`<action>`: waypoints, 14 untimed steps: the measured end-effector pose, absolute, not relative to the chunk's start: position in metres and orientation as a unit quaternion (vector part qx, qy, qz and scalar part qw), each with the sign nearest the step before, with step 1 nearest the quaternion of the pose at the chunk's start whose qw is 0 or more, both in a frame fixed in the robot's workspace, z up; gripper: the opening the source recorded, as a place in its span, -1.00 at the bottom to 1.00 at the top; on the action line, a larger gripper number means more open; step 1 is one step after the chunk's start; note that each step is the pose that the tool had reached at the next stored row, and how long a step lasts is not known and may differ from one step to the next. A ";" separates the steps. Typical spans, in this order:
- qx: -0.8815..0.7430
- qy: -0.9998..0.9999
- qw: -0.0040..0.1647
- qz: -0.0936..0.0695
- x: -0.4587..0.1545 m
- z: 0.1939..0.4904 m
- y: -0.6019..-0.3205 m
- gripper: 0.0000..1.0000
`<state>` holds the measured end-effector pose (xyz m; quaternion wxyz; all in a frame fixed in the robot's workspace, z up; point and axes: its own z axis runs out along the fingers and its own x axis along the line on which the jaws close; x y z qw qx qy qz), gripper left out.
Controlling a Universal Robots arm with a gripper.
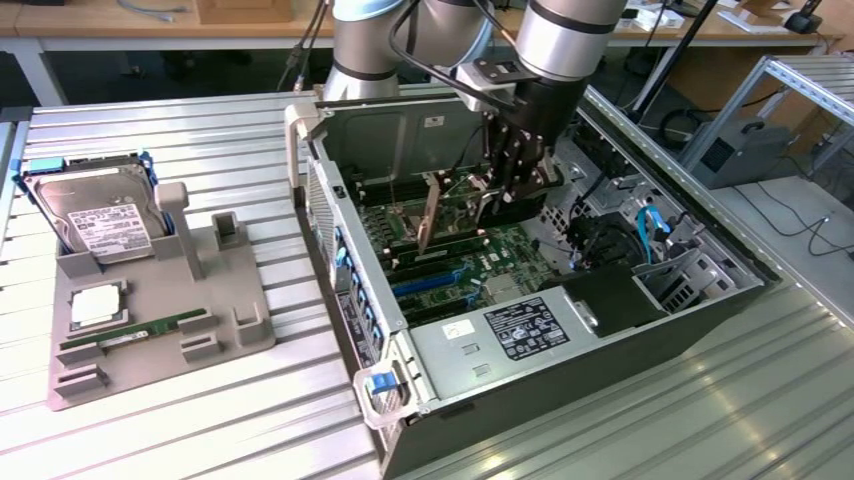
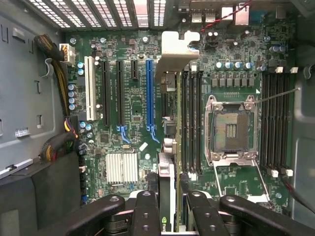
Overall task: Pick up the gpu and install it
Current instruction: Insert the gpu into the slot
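Gpu (image 2: 167, 173) is already picked up, clamped edge-on in the hand (image 2: 170, 204), held upright inside the open computer case (image 1: 315, 190) above the motherboard (image 2: 123, 142), just beside the long blue slot (image 2: 149, 93); it looks not yet seated.

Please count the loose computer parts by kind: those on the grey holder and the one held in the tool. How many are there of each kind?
hard drive: 1
memory stick: 1
square silver chip: 1
gpu, held in the tool: 1
Total: 4
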<state>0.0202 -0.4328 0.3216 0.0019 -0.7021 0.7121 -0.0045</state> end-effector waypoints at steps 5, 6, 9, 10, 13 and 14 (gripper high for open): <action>-0.702 0.712 0.002 -0.004 0.020 0.321 -0.433 -0.47; -0.702 0.712 0.002 -0.004 0.020 0.320 -0.433 -0.47; -0.702 0.712 0.002 -0.004 0.020 0.319 -0.434 -0.47; -0.702 0.712 0.002 -0.005 0.020 0.319 -0.434 -0.47; -0.702 0.712 0.002 -0.005 0.020 0.319 -0.434 -0.47; -0.702 0.712 0.002 -0.004 0.020 0.318 -0.434 -0.47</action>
